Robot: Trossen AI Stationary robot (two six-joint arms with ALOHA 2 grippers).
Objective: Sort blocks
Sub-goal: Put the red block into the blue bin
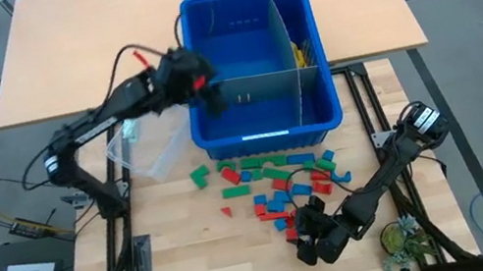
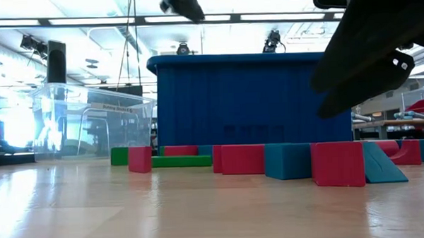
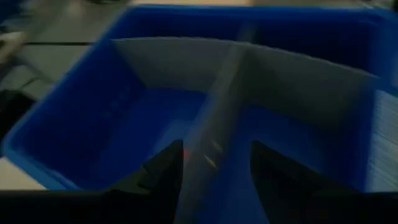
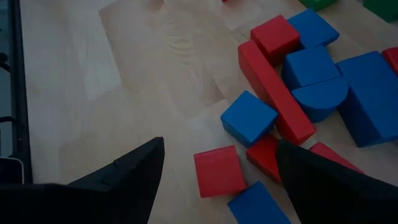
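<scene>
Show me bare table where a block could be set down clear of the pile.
Free: the wood left of the block pile, in front of the clear tub. The strip between pile and blue bin is crowded, as is the pile's near edge by the right claw.

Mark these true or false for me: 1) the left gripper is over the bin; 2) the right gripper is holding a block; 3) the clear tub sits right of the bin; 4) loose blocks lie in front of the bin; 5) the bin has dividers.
1) True: the left gripper hangs over the bin, at its left edge.
2) False: the right gripper is open above the loose blocks, holding nothing.
3) False: the tub sits left of the bin.
4) True: red, blue and green blocks lie scattered there.
5) True: grey dividers split it into compartments.
</scene>
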